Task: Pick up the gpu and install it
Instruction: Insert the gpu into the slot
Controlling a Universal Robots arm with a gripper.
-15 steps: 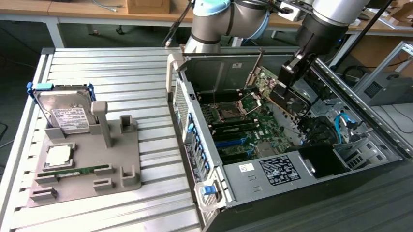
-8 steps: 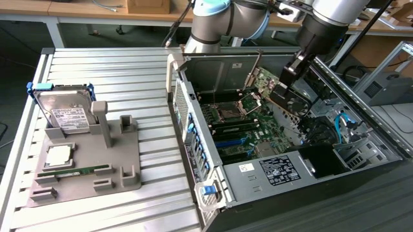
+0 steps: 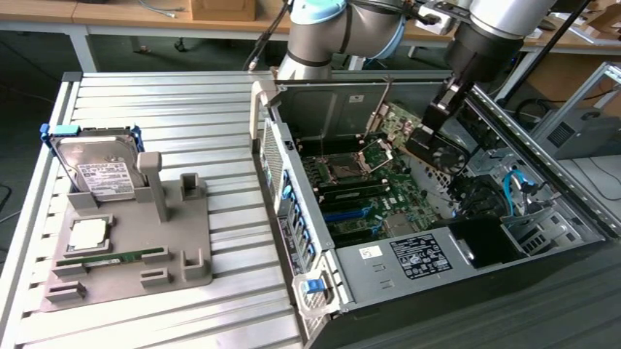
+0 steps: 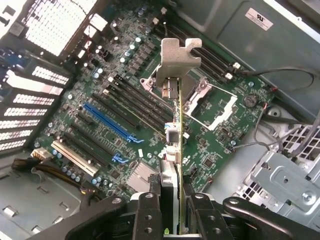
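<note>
- End effector [image 3: 433, 122] [image 4: 173, 202], black and two-fingered, reaches down into the open grey metal computer case [image 3: 388, 280]; its fingers [image 4: 149, 212] are pressed in on either face of the gpu [image 3: 438, 150] [image 4: 176, 150], a thin dark circuit card held on edge
- The gpu hangs directly under the end effector, gripped near its middle, with its silver metal bracket [image 4: 179, 56] at one end
- The card is inside the case, over the green motherboard [image 3: 374, 207] [image 4: 215, 145]; the wrist view looks straight along its thin edge, above the long black slots and beside a blue slot [image 4: 107, 120]
- Whether the card's lower edge touches any slot cannot be told
- A black label [image 3: 419, 256] with white print and a small white sticker [image 3: 369, 252] sit on a grey box in the case; the print is too small to read
- On the slatted metal surface [image 3: 174, 102], at the exterior view's left, a silver hard drive [image 3: 95, 169] stands in a grey holder [image 3: 185, 240]; its white label cannot be read
</note>
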